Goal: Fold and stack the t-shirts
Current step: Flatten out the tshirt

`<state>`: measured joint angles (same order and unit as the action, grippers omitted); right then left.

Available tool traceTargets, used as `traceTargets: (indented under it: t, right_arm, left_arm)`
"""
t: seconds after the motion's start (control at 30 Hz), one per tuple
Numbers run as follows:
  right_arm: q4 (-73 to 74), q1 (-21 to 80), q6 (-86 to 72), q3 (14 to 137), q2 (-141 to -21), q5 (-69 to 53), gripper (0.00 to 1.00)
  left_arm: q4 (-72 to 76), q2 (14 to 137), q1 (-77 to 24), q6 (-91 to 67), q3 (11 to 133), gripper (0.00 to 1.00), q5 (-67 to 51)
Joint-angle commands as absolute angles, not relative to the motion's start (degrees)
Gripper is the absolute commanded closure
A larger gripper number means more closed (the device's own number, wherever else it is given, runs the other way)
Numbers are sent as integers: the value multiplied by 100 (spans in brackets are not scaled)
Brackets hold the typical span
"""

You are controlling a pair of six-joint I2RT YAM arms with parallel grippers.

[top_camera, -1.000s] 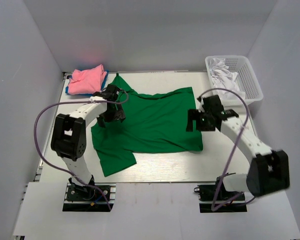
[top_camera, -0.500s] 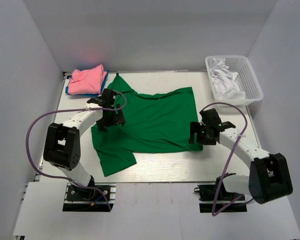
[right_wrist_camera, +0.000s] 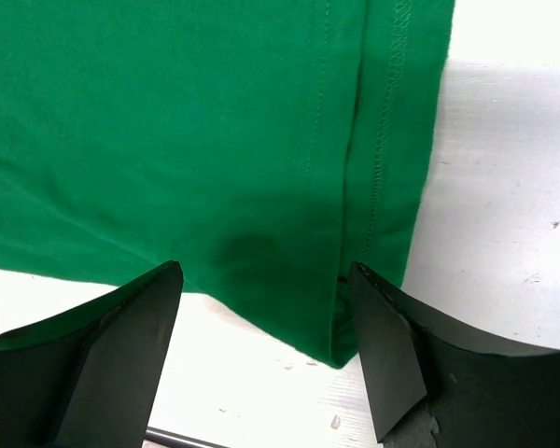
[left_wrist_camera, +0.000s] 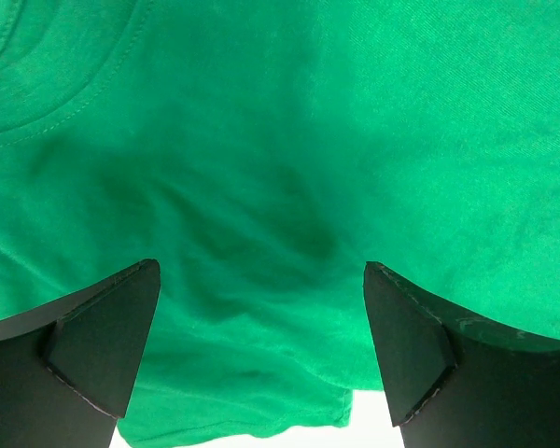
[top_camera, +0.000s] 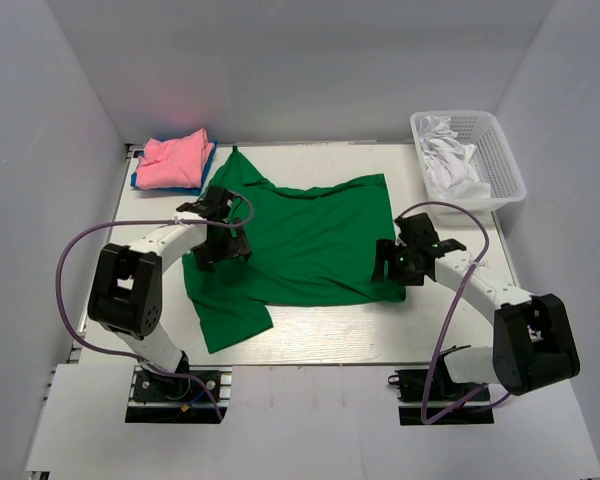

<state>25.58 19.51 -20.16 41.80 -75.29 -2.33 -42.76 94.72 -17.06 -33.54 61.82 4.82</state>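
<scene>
A bright green t-shirt [top_camera: 305, 240] lies spread on the white table. My left gripper [top_camera: 220, 250] is open and low over its left side near the sleeve; the left wrist view shows wrinkled green cloth [left_wrist_camera: 261, 215] between the spread jaws. My right gripper [top_camera: 390, 268] is open over the shirt's near right corner; the right wrist view shows the hemmed corner [right_wrist_camera: 355, 215] between the jaws. A folded pink t-shirt [top_camera: 175, 160] lies on a blue one [top_camera: 140, 182] at the back left. A white t-shirt [top_camera: 450, 160] is crumpled in the basket.
A white plastic mesh basket [top_camera: 500, 160] stands at the back right. Grey walls close in the table on three sides. Each arm trails a purple cable [top_camera: 75, 250]. Bare table [top_camera: 330, 335] shows in front of the green shirt.
My left gripper has moved down and toward the near side over the shirt's left part. My right gripper has moved down and toward the near side onto the shirt's near right corner.
</scene>
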Motion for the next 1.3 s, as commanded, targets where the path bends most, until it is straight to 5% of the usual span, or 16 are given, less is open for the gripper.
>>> traceTargets:
  t: [0.0, 0.4, 0.63, 0.73, 0.77, 1.27]
  right_arm:
    - [2619, 1942, -1987, 4140, -7523, -422, 23]
    - [3322, 1925, -1916, 4175, -7550, 202, 28]
    - [3015, 1969, -1776, 3885, -7488, -921, 41]
    - [2953, 1969, -1767, 3928, -7514, -958, 72]
    - [2971, 1925, -1793, 3964, -7515, -949, 100]
    - [4306, 1521, -2698, 5633, -7654, 571, 100]
  left_arm:
    - [-4131, 9536, -1731, -3401, 6161, 0, 360]
    - [-4184, 9589, -1731, -3401, 6056, 0, 536]
    - [-4184, 9694, -1731, -3454, 6003, 0, 588]
    - [-4184, 9694, -1731, -3454, 6003, 0, 589]
    - [-4184, 9694, -1731, -3454, 6003, 0, 589]
    - [-4236, 9817, -1679, -3568, 5836, 0, 923]
